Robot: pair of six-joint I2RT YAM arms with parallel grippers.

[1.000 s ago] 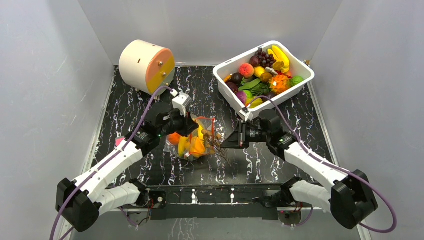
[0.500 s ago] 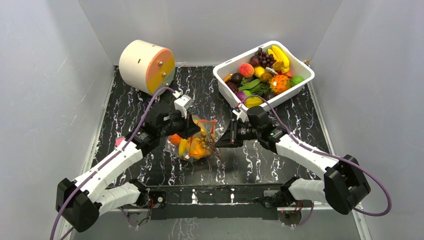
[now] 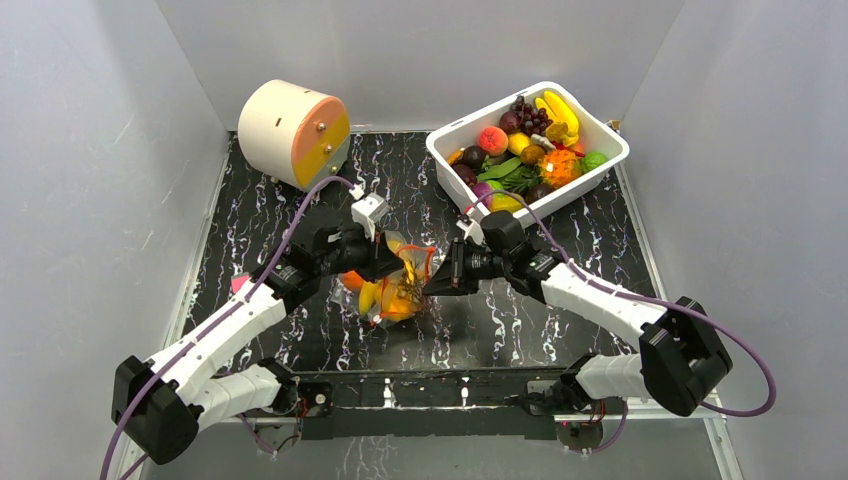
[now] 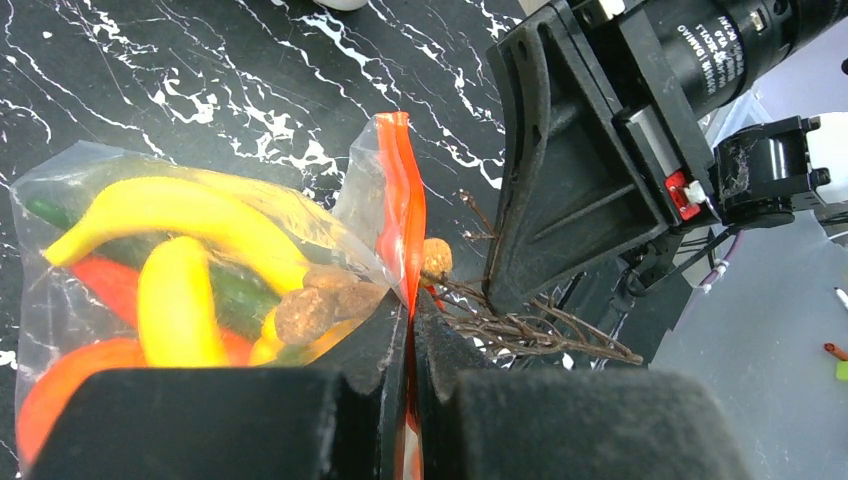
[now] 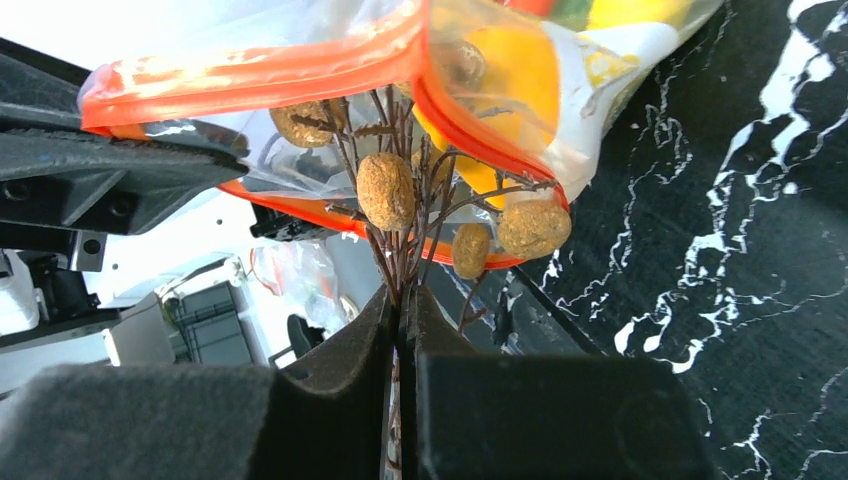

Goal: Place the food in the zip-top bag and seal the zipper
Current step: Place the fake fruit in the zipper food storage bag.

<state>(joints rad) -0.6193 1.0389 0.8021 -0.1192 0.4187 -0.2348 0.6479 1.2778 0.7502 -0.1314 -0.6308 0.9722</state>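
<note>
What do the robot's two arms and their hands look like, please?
The left arm and right arm match: white shells, black joints, a purple cable trailing along each. The left hand and right hand are black, each with two wedge-shaped fingers faced in dark foam. The right hand's motor bears white lettering and a small red tab.

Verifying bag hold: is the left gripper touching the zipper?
Touching. Left wrist view shows the left gripper shut on the zipper, strip pinched between its jaws.

Robot lab booth: plain grey walls (image 3: 90, 200), marbled tabletop (image 3: 400, 170).
</note>
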